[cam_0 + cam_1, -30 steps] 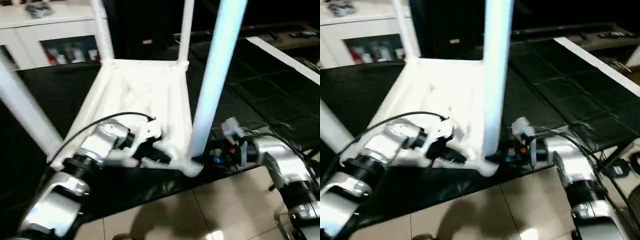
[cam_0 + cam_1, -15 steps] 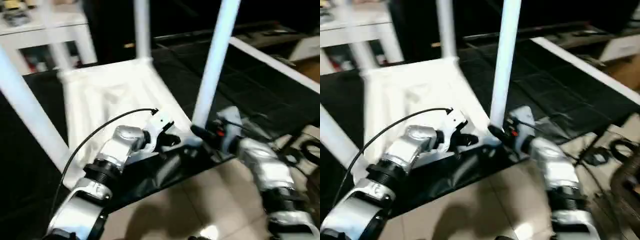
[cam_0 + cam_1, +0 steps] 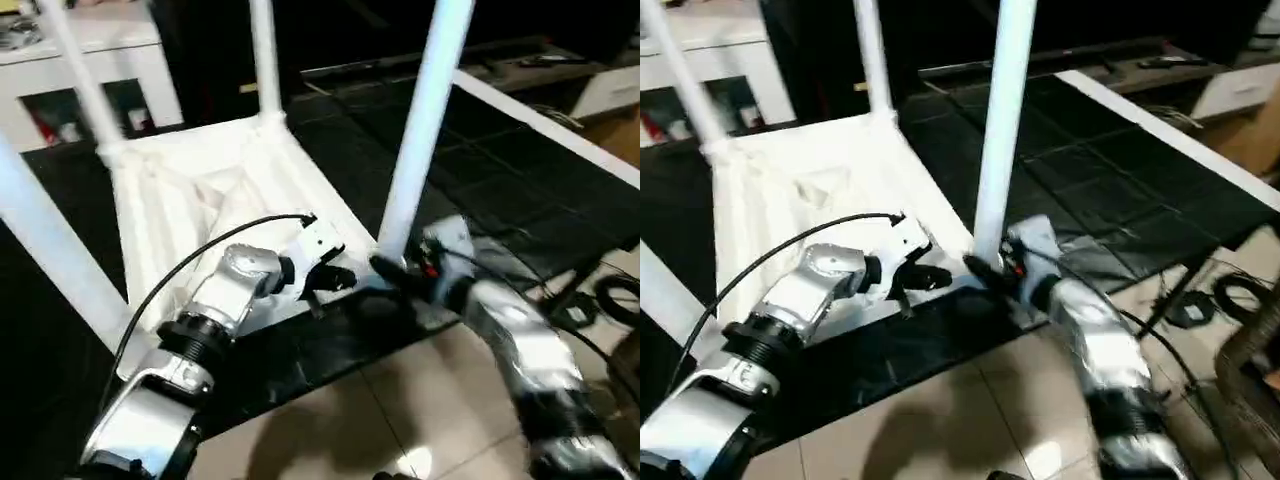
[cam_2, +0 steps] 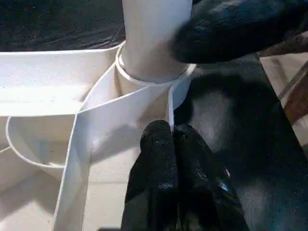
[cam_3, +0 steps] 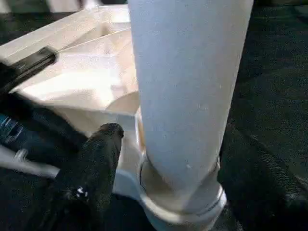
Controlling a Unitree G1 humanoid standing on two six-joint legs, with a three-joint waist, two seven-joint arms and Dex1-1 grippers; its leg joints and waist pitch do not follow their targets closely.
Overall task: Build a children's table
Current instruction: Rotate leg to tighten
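The white tabletop [image 3: 200, 200] lies upside down on the black mat, ribs facing up. Four white legs stand in its corner sockets: near right leg [image 3: 420, 130], far right leg [image 3: 263, 60], far left leg [image 3: 80, 80], near left leg [image 3: 50, 250]. My left gripper [image 3: 335, 280] is shut on the thin rim wall [image 4: 168, 103] just beside the near right socket. My right gripper [image 3: 390, 268] sits at the foot of the near right leg [image 5: 187, 96], opening; one black finger [image 5: 103, 149] lies beside the socket ring.
A white cabinet [image 3: 110, 40] stands behind the table at the back left. The black mat [image 3: 500, 170] stretches to the right, with a white strip [image 3: 560, 120] across it. Tiled floor [image 3: 400, 400] lies below the mat's near edge, with cables [image 3: 615, 295] at the right.
The camera has swung, so the whole picture has shifted. Both grippers stay at the near right corner. My right forearm now reaches in more steeply from below.
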